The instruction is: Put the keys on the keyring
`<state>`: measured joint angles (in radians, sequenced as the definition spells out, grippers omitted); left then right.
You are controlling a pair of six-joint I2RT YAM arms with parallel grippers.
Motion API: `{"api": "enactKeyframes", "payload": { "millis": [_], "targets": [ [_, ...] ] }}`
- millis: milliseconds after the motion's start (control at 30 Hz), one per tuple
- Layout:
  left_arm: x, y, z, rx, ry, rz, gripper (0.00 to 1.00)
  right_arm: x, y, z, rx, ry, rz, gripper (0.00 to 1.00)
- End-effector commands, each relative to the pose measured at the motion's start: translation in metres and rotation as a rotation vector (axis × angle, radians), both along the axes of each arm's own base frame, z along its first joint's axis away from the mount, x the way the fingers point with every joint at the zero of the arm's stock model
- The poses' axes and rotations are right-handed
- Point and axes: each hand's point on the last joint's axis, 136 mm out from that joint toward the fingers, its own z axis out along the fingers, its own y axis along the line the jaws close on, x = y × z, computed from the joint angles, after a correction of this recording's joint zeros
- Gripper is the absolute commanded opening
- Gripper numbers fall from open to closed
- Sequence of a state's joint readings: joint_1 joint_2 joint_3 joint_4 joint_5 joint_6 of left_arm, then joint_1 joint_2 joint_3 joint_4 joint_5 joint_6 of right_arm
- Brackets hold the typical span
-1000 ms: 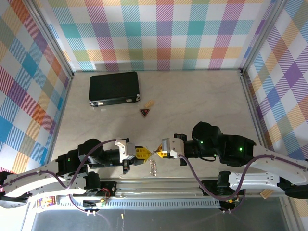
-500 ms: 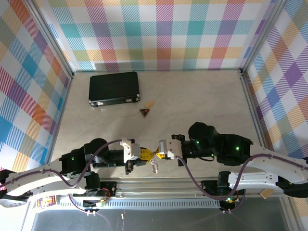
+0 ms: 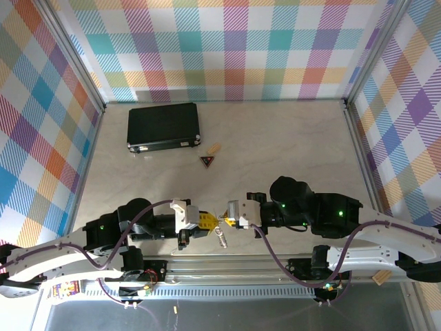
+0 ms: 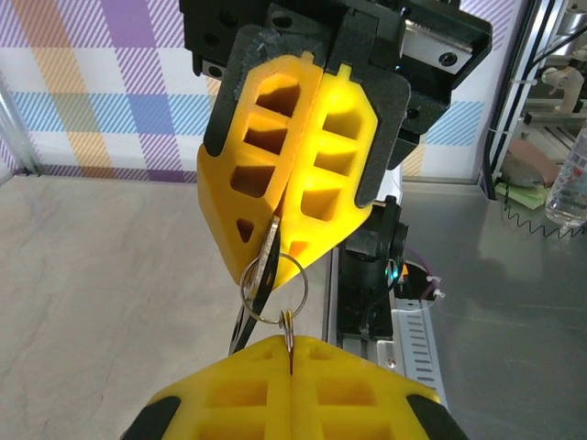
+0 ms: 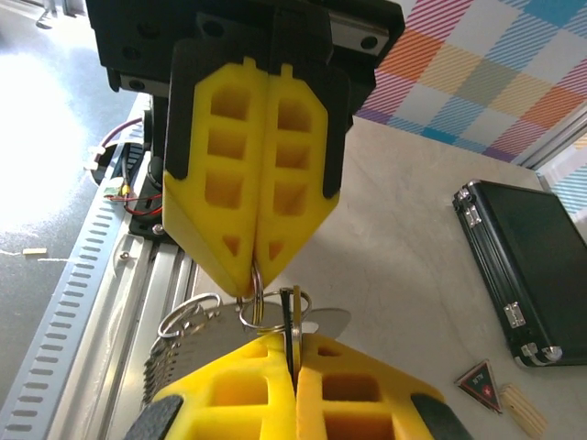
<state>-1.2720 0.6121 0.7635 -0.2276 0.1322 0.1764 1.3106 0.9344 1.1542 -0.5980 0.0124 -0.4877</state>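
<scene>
Our black-and-white jointed arms [image 3: 110, 238] carry looping purple cables [image 3: 270, 252], small green lights [image 3: 342, 214] and yellow latticed gripper fingers [image 4: 275, 156].

The keys [image 5: 188, 353] look glossy metal, the right gripper [image 5: 292, 343] matt plastic.

Nothing legible here — no word, no brand, no number comes through. The dark-red triangular trinket [image 5: 480, 383] beside the black case [image 5: 532, 266] shows a pale mark on its face, too small to read. A colourful sticker [image 3: 62, 291] by the table's near left corner — just a blur.
</scene>
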Motion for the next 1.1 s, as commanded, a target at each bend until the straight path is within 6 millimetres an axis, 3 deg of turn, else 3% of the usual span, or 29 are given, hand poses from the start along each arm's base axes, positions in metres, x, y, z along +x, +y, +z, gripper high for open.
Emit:
{"api": "enactKeyframes", "payload": {
  "millis": [0,133,467,900,933,1000,1067],
  "targets": [
    [0.002,0.009,0.009,-0.012,-0.022,0.025,0.0,0.006,-0.004,0.03,0.074,-0.045,-0.04,0.0],
    [0.007,0.015,0.007,-0.023,-0.032,0.061,0.0,0.01,-0.004,0.03,0.062,-0.055,-0.058,0.0],
    [0.02,0.019,-0.006,-0.031,-0.035,0.142,0.38,0.027,0.0,0.028,-0.015,-0.095,-0.126,0.0],
    [0.04,0.025,-0.033,-0.072,-0.006,0.268,0.63,0.07,0.018,0.006,-0.237,-0.138,-0.316,0.0],
    [0.042,0.027,-0.037,-0.062,-0.006,0.284,0.69,0.075,0.018,0.006,-0.249,-0.139,-0.339,0.0],
    [0.047,0.031,-0.043,-0.038,0.0,0.322,0.94,0.085,0.02,0.002,-0.276,-0.114,-0.38,0.0],
    [0.051,0.035,-0.047,-0.027,0.002,0.35,1.0,0.097,0.02,-0.001,-0.303,-0.077,-0.422,0.0]
  ]
}}
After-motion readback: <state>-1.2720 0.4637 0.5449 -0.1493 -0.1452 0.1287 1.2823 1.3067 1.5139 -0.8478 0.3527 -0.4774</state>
